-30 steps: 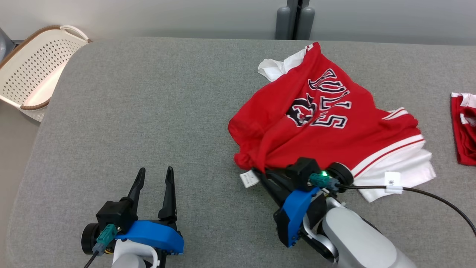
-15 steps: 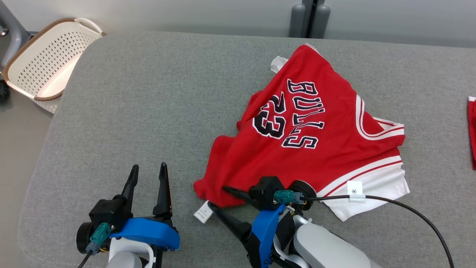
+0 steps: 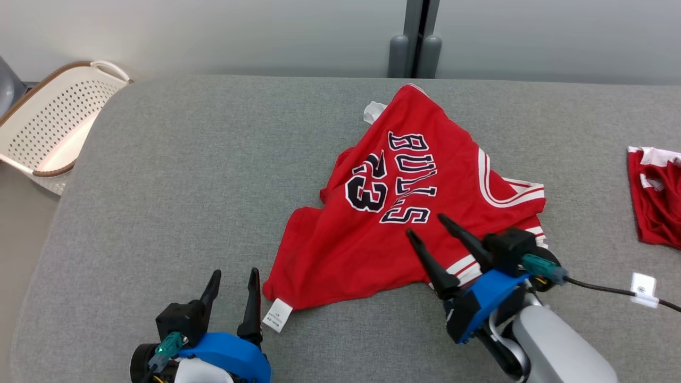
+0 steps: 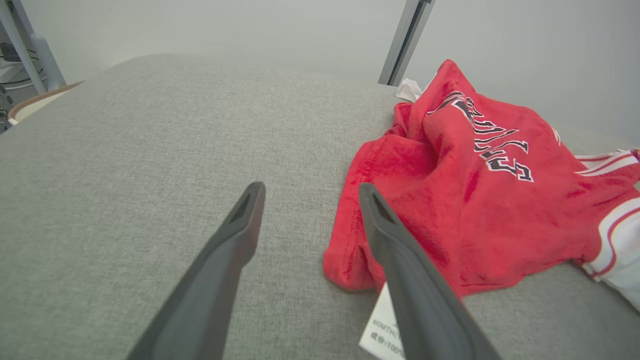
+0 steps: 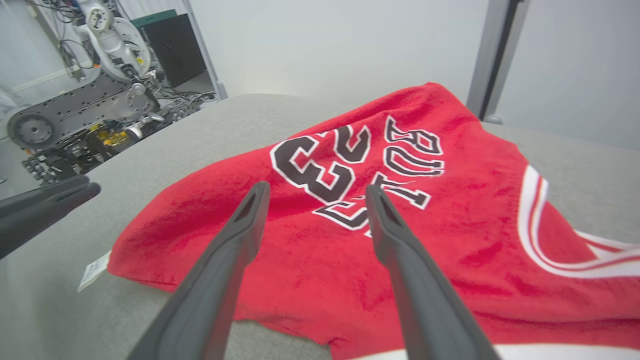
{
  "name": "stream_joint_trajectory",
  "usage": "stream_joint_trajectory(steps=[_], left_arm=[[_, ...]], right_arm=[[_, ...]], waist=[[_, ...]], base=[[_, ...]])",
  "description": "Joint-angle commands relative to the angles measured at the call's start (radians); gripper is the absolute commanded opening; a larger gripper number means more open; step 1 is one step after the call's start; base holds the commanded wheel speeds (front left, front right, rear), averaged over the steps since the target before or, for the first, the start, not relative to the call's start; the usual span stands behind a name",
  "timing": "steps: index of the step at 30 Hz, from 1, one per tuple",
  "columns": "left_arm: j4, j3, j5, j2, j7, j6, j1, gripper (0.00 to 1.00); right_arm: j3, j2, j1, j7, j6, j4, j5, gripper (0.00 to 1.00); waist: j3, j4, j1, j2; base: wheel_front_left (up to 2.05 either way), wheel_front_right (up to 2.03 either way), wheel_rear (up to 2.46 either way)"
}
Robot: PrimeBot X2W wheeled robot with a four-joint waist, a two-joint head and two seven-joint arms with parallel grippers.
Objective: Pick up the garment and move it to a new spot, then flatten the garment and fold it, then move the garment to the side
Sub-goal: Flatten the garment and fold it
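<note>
The garment [image 3: 393, 213] is a red jersey with white trim, black lettering and a number. It lies loosely spread and rumpled on the grey table, with a white tag [image 3: 276, 315] at its near left corner. My right gripper [image 3: 426, 225] hovers open over the jersey's near right part, nothing between its fingers; the right wrist view has the jersey [image 5: 380, 210] under the spread fingers. My left gripper [image 3: 233, 275] stands open at the near left, just beside the tagged corner of the jersey [image 4: 480, 200].
A white perforated basket [image 3: 50, 127] stands off the table's far left corner. Another red and white cloth [image 3: 654, 199] lies at the table's right edge. A black cable [image 3: 612, 290] trails right from my right wrist. The grey table [image 3: 202, 175] stretches bare to the left.
My right gripper has opened, let go of the jersey's near corner and drawn back to the right above it. The jersey now lies spread with its number showing. The head camera shifted too.
</note>
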Motion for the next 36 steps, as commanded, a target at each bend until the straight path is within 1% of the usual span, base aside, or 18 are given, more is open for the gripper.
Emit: stream_joint_trajectory(steps=[1, 4, 8, 10, 14, 19, 22, 23, 24, 25, 26, 27, 32, 36], left_arm=[[0.011, -0.006, -0.003, 0.001, 0.014, -0.004, 0.008, 1.0], [0.039, -0.011, -0.017, 0.001, 0.058, -0.003, 0.013, 1.0], [0.071, -0.015, -0.035, -0.002, 0.094, 0.005, 0.006, 1.0], [0.096, -0.017, -0.04, -0.003, 0.108, 0.013, -0.006, 1.0], [0.162, -0.027, -0.03, -0.002, 0.134, 0.035, -0.033, 1.0], [0.226, -0.045, -0.037, -0.006, 0.155, 0.035, -0.065, 1.0], [0.251, -0.065, -0.04, -0.008, 0.169, 0.027, -0.078, 1.0], [0.256, -0.07, -0.039, -0.009, 0.171, 0.025, -0.08, 0.8], [0.26, -0.073, -0.039, -0.009, 0.172, 0.026, -0.083, 0.49], [0.262, -0.077, -0.041, -0.01, 0.17, 0.026, -0.085, 0.28], [0.261, -0.081, -0.042, -0.01, 0.165, 0.025, -0.087, 0.11], [0.26, -0.083, -0.04, -0.01, 0.158, 0.027, -0.09, 0.0], [0.258, -0.072, -0.033, 0.01, 0.111, 0.045, -0.11, 0.0], [0.25, -0.042, -0.032, 0.039, 0.057, 0.074, -0.132, 0.0]], right_arm=[[-0.034, -0.004, 0.028, -0.009, 0.001, -0.005, -0.016, 1.0], [-0.156, -0.001, 0.083, -0.019, 0.001, -0.031, -0.057, 1.0], [-0.295, 0.033, 0.154, -0.016, 0.001, -0.085, -0.104, 1.0], [-0.346, 0.051, 0.182, -0.006, 0.001, -0.116, -0.126, 1.0], [-0.405, 0.082, 0.228, 0.019, 0.001, -0.178, -0.163, 1.0], [-0.438, 0.1, 0.265, 0.049, 0.001, -0.241, -0.186, 1.0], [-0.449, 0.107, 0.277, 0.063, 0.001, -0.27, -0.192, 1.0], [-0.453, 0.108, 0.282, 0.067, 0.001, -0.278, -0.195, 1.0], [-0.457, 0.109, 0.284, 0.07, 0.001, -0.285, -0.196, 1.0], [-0.461, 0.111, 0.285, 0.074, 0.001, -0.292, -0.196, 1.0], [-0.466, 0.112, 0.287, 0.074, 0.001, -0.298, -0.197, 1.0], [-0.472, 0.113, 0.29, 0.074, 0.001, -0.302, -0.197, 1.0], [-0.503, 0.12, 0.299, 0.073, 0.001, -0.316, -0.199, 1.0], [-0.544, 0.123, 0.306, 0.067, 0.001, -0.317, -0.205, 1.0]], waist=[[-0.01, -0.012, 0.0, 0.0], [-0.017, -0.025, 0.0, 0.0], [-0.02, -0.043, 0.0, 0.0], [-0.02, -0.053, 0.0, 0.0], [-0.015, -0.073, 0.0, 0.0], [-0.009, -0.091, 0.0, 0.0], [-0.007, -0.1, 0.0, 0.0], [-0.006, -0.102, 0.0, 0.0], [-0.005, -0.103, 0.0, 0.0], [-0.005, -0.104, 0.0, 0.0], [-0.004, -0.103, 0.0, 0.0], [-0.004, -0.102, 0.0, 0.0], [-0.005, -0.093, 0.0, 0.0], [-0.006, -0.088, 0.0, 0.0]], base=[[0.0, 0.0, 0.0], [0.0, 0.0, 0.0], [0.0, 0.0, 0.0], [0.0, 0.0, 0.0], [0.0, 0.0, 0.0], [0.0, 0.0, 0.0], [0.0, 0.0, 0.0], [0.0, 0.0, 0.0], [0.0, 0.0, 0.0], [0.0, 0.0, 0.0], [0.0, 0.0, 0.0], [0.0, 0.0, 0.0], [0.0, 0.0, 0.0], [0.0, 0.0, 0.0]])
